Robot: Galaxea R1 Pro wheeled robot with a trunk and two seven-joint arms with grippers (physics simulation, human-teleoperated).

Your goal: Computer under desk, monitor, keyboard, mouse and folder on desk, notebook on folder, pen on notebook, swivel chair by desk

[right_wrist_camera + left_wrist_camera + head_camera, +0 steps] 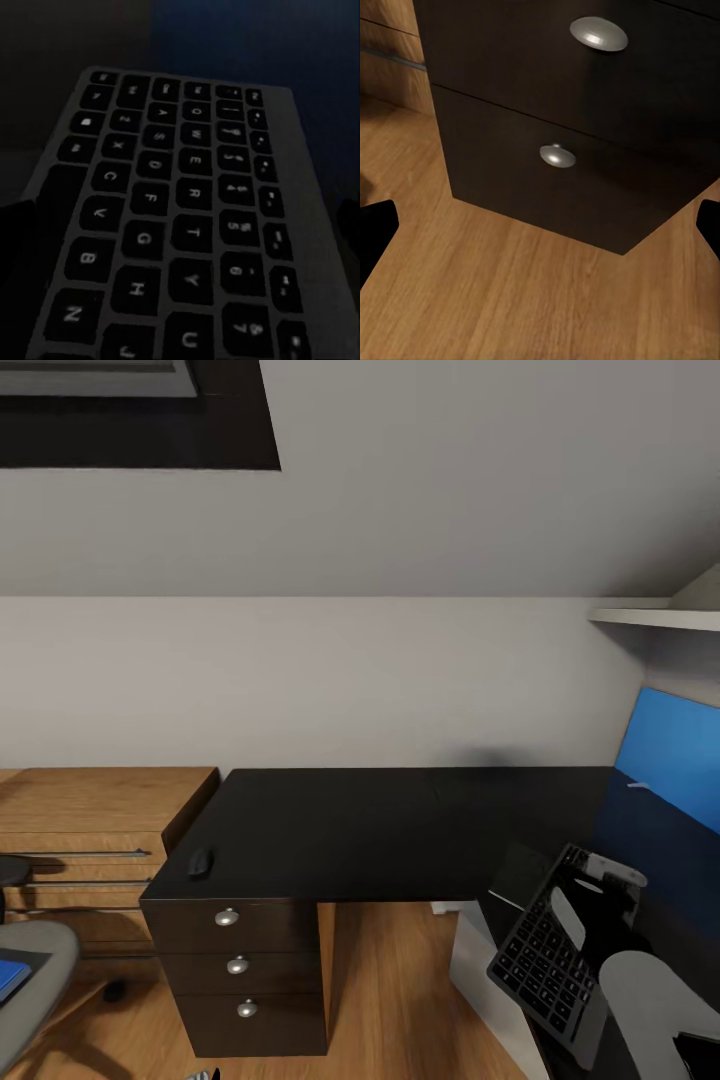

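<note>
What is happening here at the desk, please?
The robot is tidying a bedroom workspace. Its right gripper is open above the keyboard, which lies on the right part of the black desk. The mouse already lies near the desk's left front corner, above the drawers. The left gripper is open and low, in front of the drawers. At the left edge, the blue folder is on the swivel chair.

My right arm (655,1000) at five o'clock in the head view wears smooth, rounded pale grey shells over black joints. Its wrist block (605,875) is black with light grey plates and dark round holes. In the left wrist view, the left gripper's fingertips (375,232) look plain matte black.
</note>
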